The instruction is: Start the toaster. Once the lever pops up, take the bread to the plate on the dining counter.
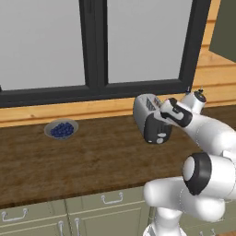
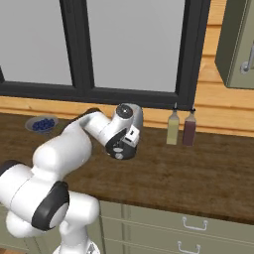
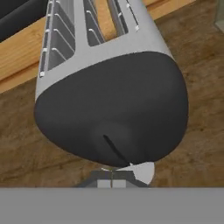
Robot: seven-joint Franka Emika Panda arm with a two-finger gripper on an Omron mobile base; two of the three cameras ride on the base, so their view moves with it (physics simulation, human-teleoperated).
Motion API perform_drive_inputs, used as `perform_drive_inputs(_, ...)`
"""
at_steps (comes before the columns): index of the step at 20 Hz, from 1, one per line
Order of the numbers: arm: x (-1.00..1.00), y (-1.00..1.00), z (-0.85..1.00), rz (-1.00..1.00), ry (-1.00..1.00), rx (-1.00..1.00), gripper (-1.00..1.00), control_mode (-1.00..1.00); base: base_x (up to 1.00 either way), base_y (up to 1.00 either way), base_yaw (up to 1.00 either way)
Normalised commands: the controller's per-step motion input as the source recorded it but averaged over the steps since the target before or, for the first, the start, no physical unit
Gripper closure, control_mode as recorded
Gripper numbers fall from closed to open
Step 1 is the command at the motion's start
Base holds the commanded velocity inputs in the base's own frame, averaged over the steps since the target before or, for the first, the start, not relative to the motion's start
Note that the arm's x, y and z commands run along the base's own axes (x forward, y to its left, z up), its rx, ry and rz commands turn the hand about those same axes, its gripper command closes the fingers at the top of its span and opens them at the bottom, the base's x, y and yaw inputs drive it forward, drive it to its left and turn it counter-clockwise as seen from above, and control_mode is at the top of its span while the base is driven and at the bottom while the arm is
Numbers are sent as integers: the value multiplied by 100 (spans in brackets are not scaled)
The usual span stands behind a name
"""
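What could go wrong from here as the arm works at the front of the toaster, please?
1. The shut gripper sits low at the dark front of the toaster, by the pale lever; it might slip off without latching it.
2. A hard push could shove or tip the toaster along the wood counter.
3. The two bottles stand nearby; a wide swing of the arm could knock them over.
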Motion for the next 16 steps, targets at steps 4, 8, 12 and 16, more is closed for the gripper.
perform_drive_inputs(4,-20,0,100,0,-2,0,100,-100,0,0,0)
perform_drive_inputs(8,0,0,88,0,0,-3,100,-100,0,0,0)
perform_drive_inputs(12,7,0,17,0,-9,-18,100,-100,0,0,0)
perform_drive_inputs(16,38,-6,0,0,-1,-9,100,-100,0,0,0)
